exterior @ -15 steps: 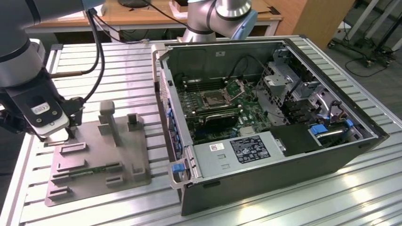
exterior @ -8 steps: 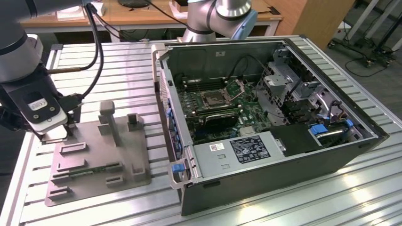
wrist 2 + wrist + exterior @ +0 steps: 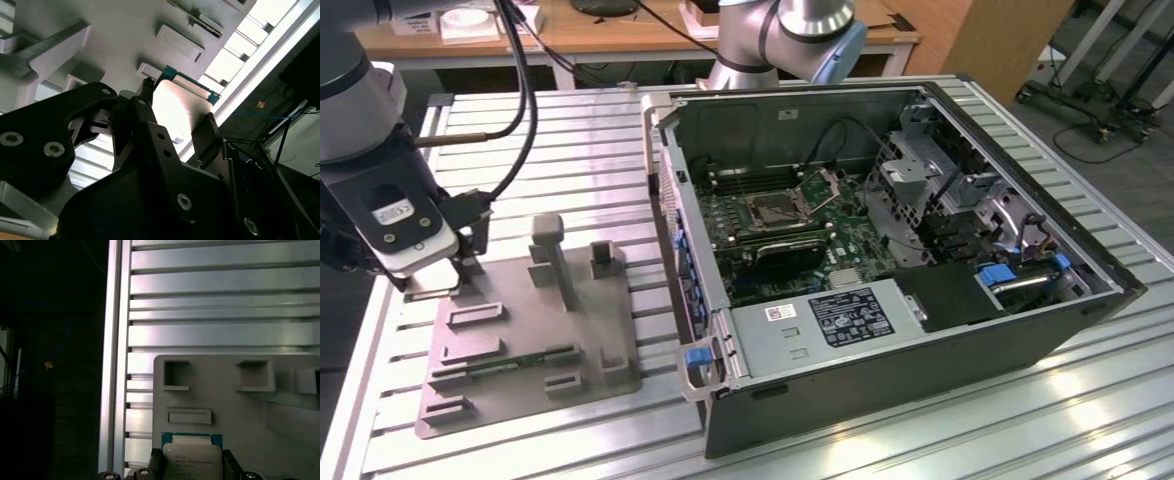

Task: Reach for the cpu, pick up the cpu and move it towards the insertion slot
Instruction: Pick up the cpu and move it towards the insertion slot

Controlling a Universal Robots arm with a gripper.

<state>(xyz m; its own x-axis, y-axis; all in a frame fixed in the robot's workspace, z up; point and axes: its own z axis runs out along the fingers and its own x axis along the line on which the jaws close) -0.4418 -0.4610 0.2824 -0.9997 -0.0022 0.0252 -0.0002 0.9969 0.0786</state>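
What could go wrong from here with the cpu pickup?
The gripper pinches the cpu only by two thin edges, so it might tilt or slip. On the way to the insertion slot, the grey fixture's upright posts and the computer case wall stand in between and could be struck.

Grey fixture (image 3: 520, 300) beside open computer case (image 3: 881, 400)

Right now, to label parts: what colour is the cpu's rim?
Teal-green; the cpu shows best in the second wrist view.
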